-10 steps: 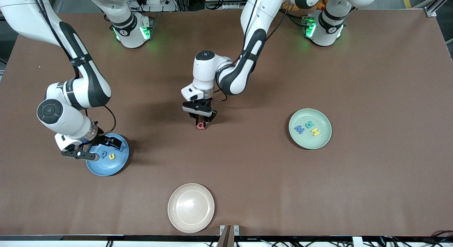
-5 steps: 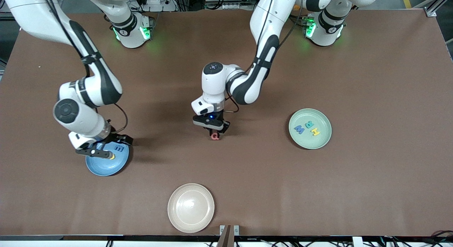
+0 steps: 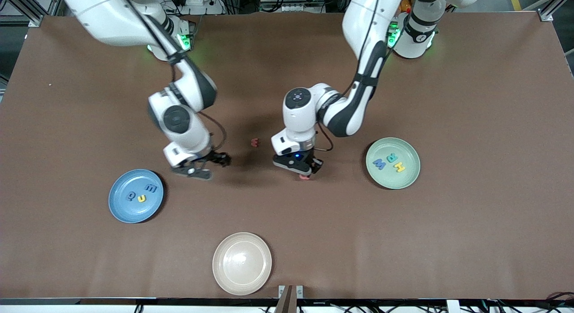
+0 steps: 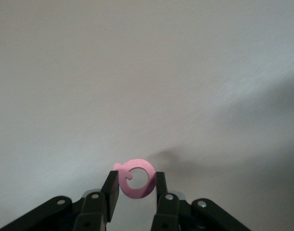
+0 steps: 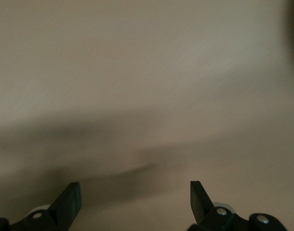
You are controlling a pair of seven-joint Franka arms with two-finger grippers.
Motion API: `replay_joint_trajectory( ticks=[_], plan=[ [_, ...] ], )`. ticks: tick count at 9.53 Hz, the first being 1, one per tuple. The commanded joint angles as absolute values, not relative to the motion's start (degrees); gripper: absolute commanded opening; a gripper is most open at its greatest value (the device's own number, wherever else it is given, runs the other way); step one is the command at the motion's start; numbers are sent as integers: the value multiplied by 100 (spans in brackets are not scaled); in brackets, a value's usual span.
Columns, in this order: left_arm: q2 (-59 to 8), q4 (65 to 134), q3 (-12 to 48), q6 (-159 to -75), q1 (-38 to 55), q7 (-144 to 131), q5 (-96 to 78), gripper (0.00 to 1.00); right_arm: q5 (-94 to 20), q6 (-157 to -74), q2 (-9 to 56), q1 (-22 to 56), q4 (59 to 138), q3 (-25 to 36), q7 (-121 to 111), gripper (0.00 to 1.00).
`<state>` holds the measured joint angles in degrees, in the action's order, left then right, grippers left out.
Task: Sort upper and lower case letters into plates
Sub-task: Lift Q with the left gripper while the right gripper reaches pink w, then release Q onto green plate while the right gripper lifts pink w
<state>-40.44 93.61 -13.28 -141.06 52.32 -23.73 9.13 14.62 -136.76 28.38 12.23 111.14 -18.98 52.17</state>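
My left gripper is shut on a pink letter Q and holds it over the bare table between the middle and the mint green plate; the letter peeks out in the front view. That plate holds three letters: blue, teal and yellow. My right gripper is open and empty over the table beside the sky blue plate, which holds three letters. Its fingers stand wide apart over bare table. A small red letter lies on the table between the two grippers.
An empty cream-beige plate sits near the table's front edge, nearer to the front camera than both grippers. Both arms reach in from the bases at the top of the front view.
My left gripper has carried the pink Q toward the mint green plate. My right gripper has left the sky blue plate and moved toward the table's middle, uncovering the plate's letters.
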Motion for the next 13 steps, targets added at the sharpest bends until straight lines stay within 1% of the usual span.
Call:
replay_joint_trajectory(
  ticks=[1, 3, 4, 5, 6, 7, 8, 9, 10, 11, 13],
  plan=[
    [-2563, 10867, -1204, -13486, 4879, -1593, 914, 20, 1415, -13869, 3206, 1983, 11048, -1828, 6157, 100],
    [-1692, 12114, -1204, -13456, 4301, -655, 914, 21, 1302, -13869, 3278, 2214, 11100, -1846, 6197, 100],
    [-1496, 12477, -1213, -13500, 4089, -328, 931, 21, 1222, -13869, 3287, 2267, 11135, -1846, 6161, 100],
    [-1546, 12654, -1213, -13535, 3835, -64, 949, 21, 1213, -13869, 3287, 2268, 11153, -1854, 6065, 100],
    [-1590, 12969, -1204, -14057, 3588, 130, 958, 20, 1187, -13887, 3278, 2241, 11153, -1854, 5734, 100],
    [-1739, 13086, -1204, -14367, 3569, 149, 958, 16, 1143, -13913, 3287, 2206, 11153, -1854, 5591, 100],
    [-1862, 13035, -1213, -14405, 3586, 158, 967, 13, 1090, -13948, 3305, 2206, 11145, -1846, 5590, 100],
    [-1881, 13034, -1213, -14457, 3569, 158, 975, 13, 977, -14053, 3331, 2223, 11153, -1846, 5616, 100],
    [-1907, 13025, -1204, -14458, 3577, 158, 976, 65, 906, -14106, 3383, 2241, 11145, -1837, 5651, 100],
    [-1916, 13025, -1213, -14449, 3568, 158, 967, 100, 905, -14115, 3392, 2285, 11162, -1837, 5686, 100],
    [-1820, 12886, -1222, -14336, 3481, 97, 949, 100, 923, -14115, 3437, 2373, 11214, -1819, 5827, 100]
  ],
)
